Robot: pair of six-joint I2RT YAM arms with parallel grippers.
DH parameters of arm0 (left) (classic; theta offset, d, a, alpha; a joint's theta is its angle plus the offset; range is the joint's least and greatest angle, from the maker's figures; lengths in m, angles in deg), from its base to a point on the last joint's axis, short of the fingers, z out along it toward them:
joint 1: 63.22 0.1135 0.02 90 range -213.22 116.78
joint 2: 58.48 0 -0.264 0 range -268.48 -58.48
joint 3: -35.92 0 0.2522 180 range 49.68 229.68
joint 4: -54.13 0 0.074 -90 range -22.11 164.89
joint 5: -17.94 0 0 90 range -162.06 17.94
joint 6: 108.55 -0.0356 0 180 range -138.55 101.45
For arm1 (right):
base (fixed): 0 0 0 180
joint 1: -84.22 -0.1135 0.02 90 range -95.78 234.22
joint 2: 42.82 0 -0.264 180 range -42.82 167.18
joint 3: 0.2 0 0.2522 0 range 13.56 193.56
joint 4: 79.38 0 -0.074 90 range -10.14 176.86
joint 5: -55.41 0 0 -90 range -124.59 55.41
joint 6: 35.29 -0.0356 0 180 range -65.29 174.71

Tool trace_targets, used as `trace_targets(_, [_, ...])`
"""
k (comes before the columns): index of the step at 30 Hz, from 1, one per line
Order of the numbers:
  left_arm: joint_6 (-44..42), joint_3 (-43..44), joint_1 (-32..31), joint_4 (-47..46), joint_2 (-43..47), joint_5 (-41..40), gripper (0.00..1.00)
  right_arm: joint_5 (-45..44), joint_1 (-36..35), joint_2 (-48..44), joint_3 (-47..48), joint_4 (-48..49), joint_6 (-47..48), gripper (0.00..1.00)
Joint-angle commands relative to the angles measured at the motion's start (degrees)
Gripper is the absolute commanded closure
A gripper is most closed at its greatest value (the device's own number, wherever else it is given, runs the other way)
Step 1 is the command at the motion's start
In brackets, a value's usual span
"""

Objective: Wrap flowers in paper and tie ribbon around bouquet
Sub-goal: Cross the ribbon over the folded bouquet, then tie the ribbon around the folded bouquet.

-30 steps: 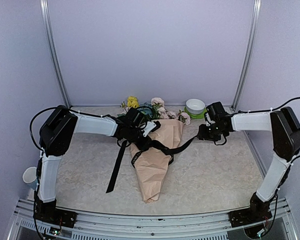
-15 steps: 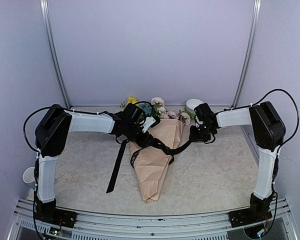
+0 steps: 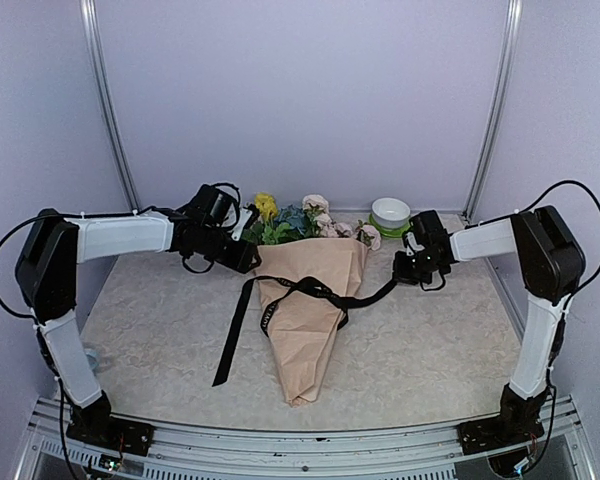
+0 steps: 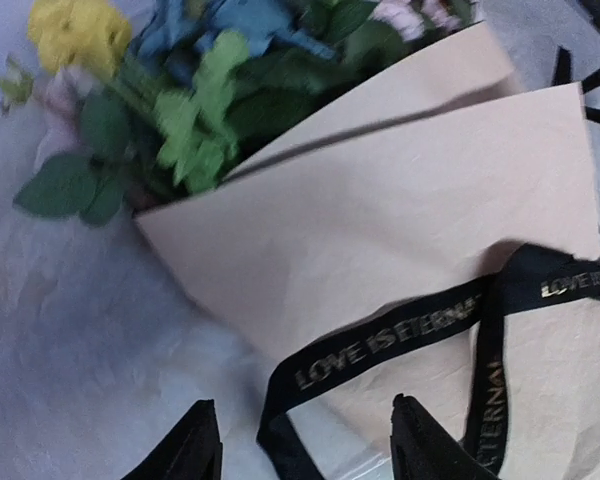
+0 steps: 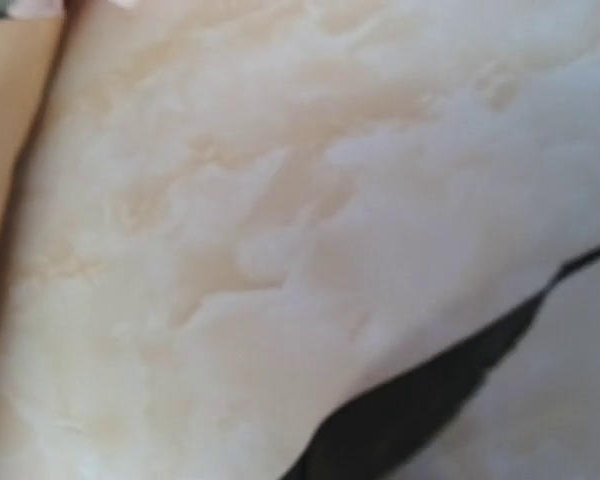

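The bouquet lies on the table, a peach-tan paper [image 3: 308,335] cone with its tip toward me, and the flowers [image 3: 285,218] spill out of its far end. The black ribbon [image 3: 315,291] crosses the cone, and one tail trails down to the left. My left gripper [image 3: 248,260] hangs open just left of the cone's mouth. In the left wrist view the flowers [image 4: 200,110], paper [image 4: 400,230] and gold-lettered ribbon [image 4: 380,345] lie ahead of the left gripper [image 4: 305,452]. My right gripper [image 3: 404,272] is shut on the ribbon's right end; the blurred right wrist view shows mostly table, with a paper edge and a dark ribbon [image 5: 420,420] strip.
A white bowl [image 3: 391,212] on a green base stands at the back right, just behind my right arm. Grey walls and two metal posts [image 3: 110,110] close the back. The marbled table [image 3: 430,340] stretches on both sides of the cone.
My left arm has pulled back to the left off the cone, its jaws opening and letting the ribbon go. My right gripper has shut on the ribbon's right end.
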Motion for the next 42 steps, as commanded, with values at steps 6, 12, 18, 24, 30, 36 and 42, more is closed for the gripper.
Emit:
trace_targets(6, [2.3, -12.1, 3.3, -1.3, -4.1, -1.6, 0.28, 6.9, 0.4, -4.6, 1.2, 1.0, 5.2, 1.0])
trace_targets(12, [-0.3, -7.3, 2.7, -3.7, -10.3, 3.3, 0.28, 7.9, 0.5, -7.1, 0.8, 1.1, 5.7, 1.0])
trace_targets(18, [0.0, -6.1, 1.1, 0.0, -13.6, 2.3, 1.0, 8.2, 0.6, -10.5, 0.9, 1.3, 5.7, 1.0])
trace_targets(24, [1.9, -8.7, 1.6, -2.6, -7.3, 0.1, 1.0, 17.5, 0.3, -17.7, 0.4, 8.9, 7.2, 1.0])
trace_targets(30, [1.7, -7.4, 0.0, -2.0, -3.8, -1.7, 1.0, 33.6, -10.2, -25.3, 6.7, 17.3, 16.6, 1.0])
trace_targets(36, [1.3, -6.5, -0.3, -1.0, -1.9, -3.4, 1.0, 39.1, -5.8, -31.1, 7.2, 41.3, -1.9, 1.0])
trace_targets(42, [1.4, -8.1, -0.3, -0.8, -1.7, -4.7, 1.0, 31.8, -5.6, -33.2, 4.8, 42.9, 0.1, 1.0])
